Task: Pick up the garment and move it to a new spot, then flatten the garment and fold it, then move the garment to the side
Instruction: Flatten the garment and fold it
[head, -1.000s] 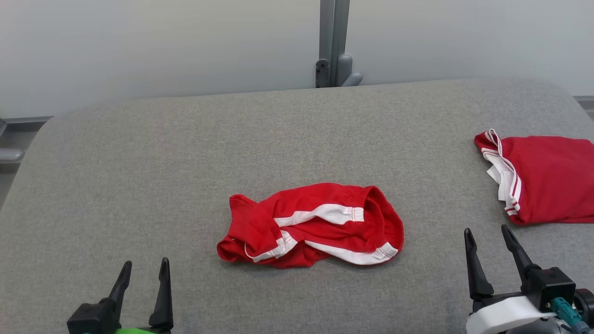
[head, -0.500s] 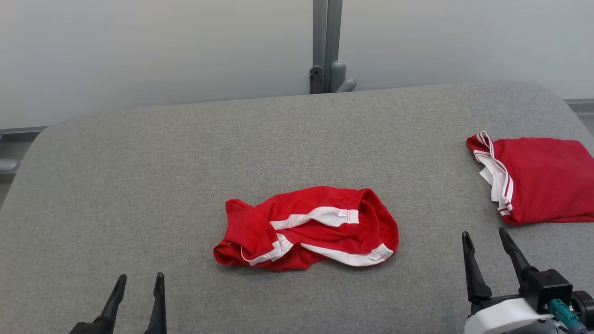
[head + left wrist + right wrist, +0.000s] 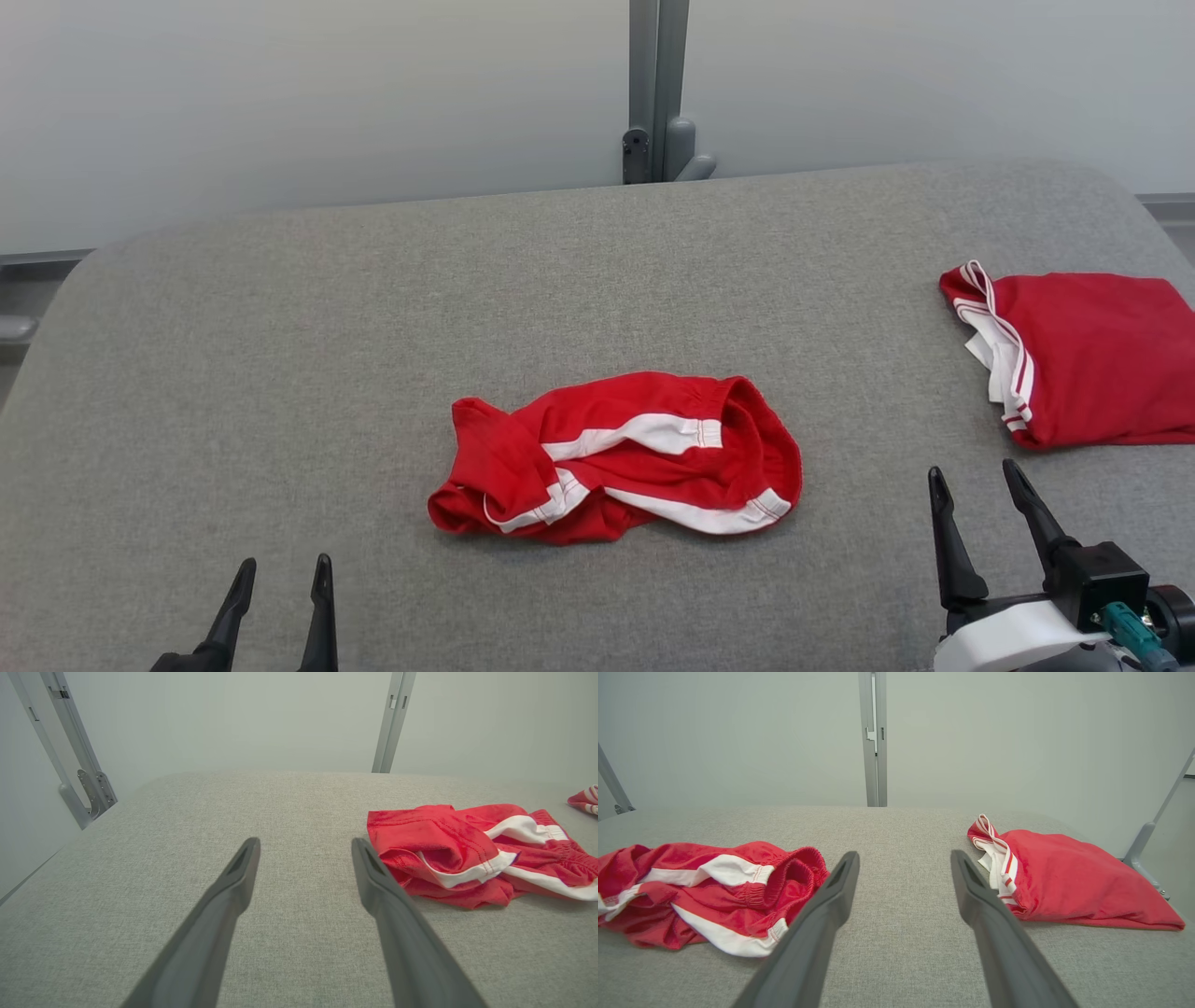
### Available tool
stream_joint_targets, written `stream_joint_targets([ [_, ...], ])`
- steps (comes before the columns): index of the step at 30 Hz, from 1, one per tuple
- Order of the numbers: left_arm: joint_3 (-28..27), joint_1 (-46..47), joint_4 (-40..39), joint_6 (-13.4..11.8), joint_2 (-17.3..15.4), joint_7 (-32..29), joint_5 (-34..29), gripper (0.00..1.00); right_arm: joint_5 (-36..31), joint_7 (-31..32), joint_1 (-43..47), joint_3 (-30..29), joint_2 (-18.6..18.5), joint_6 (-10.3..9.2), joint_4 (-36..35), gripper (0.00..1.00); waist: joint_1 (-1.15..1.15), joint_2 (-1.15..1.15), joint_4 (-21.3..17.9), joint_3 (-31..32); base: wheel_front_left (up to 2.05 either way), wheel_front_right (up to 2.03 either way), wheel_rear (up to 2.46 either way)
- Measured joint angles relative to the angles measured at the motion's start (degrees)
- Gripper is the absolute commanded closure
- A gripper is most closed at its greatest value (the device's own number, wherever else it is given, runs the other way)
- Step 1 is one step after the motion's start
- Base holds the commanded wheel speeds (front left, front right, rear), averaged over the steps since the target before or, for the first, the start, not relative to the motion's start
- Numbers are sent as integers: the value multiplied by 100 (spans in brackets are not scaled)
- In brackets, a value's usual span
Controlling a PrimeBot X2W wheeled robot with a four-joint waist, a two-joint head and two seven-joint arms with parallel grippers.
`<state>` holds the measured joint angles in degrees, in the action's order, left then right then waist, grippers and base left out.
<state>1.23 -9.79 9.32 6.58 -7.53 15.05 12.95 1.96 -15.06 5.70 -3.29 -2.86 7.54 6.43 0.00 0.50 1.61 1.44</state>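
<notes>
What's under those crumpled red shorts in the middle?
The red shorts lie on the grey padded surface, visible all around them. Anything beneath their bunched folds is covered from sight.

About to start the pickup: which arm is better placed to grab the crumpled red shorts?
Probably the left. The left gripper, open, is already moving toward the red shorts. The right gripper, open too, is holding still beside their waistband.
</notes>
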Motion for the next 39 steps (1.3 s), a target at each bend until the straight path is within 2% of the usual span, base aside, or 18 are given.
stream_joint_targets([
  [6, 152, 87, -53, 52, 57, 0, -226, 0, -18, 0, -40, 79, -3, 0, -18, 0, 0, 0, -116, -45, 0, 0, 0],
  [14, 1290, 1118, 94, 81, 73, -2, -380, 0, -18, 0, -192, 109, -22, 0, -118, 0, 0, 0, -405, -268, 0, 0, 0],
  [21, 2610, 2637, 675, 83, 60, -866, -318, 0, 51, 0, -519, 171, -10, 0, -209, 0, 0, 0, -644, -797, 0, 0, 0],
  [27, 3507, 3484, 1080, 98, 87, -1511, -199, 0, 247, 0, -715, 212, -7, 0, -189, 0, 0, 0, -918, -1226, 0, 0, 0],
  [31, 3627, 3706, 1299, 98, 107, -1729, 120, 0, 383, 0, -825, 230, -7, 0, -158, 0, 0, 0, -1149, -1397, 0, 0, 0],
  [39, 3639, 3882, 1714, 49, 10, -1982, 134, 0, 478, 0, -867, 257, -4, 0, -125, 0, 0, 0, -1460, -1570, 0, 0, 0],
])
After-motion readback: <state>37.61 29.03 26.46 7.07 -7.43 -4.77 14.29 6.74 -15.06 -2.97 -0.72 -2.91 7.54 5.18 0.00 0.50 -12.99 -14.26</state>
